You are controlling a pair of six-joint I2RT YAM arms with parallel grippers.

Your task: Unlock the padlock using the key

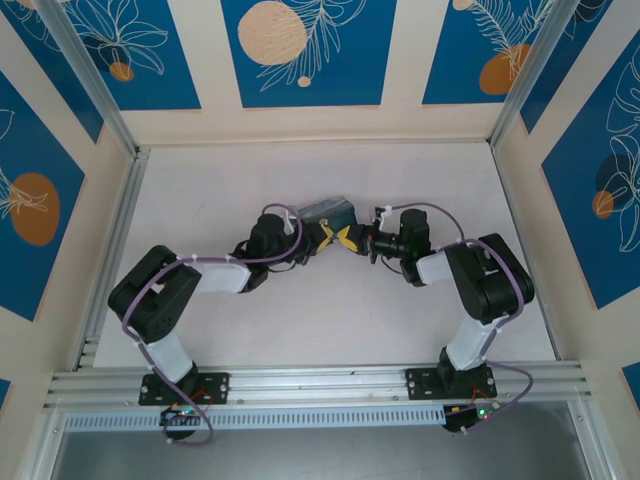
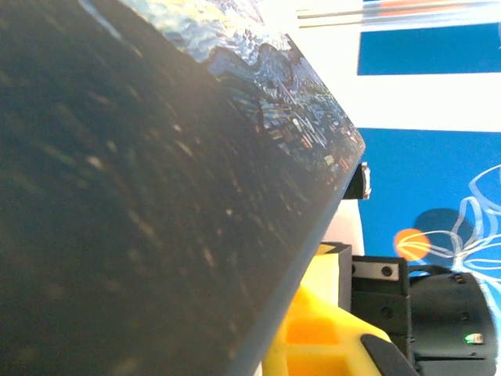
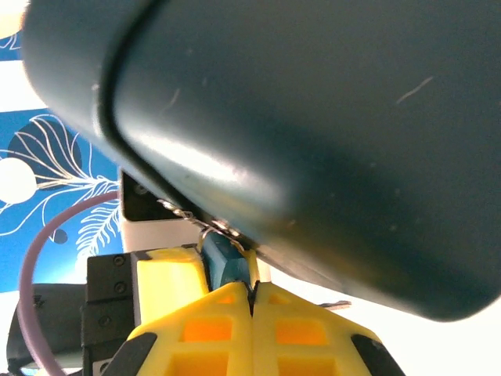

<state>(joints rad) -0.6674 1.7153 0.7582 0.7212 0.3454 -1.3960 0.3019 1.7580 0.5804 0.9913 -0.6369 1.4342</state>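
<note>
This looks like a robotics lab test cell: a white table (image 1: 320, 330) is boxed in by aluminium rails (image 1: 320, 383) and slanting uprights (image 1: 85, 75); two cabled robot arms (image 1: 160, 300) are bolted at its near edge. Cream walls carry blue leaf-print panels (image 1: 300, 50); probably a built backdrop, though the wrist views are too close to confirm.

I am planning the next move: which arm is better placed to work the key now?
Right, probably. The right gripper is shut with its tips just below a small grey metal piece, likely the key. The left gripper lies against the box.
</note>
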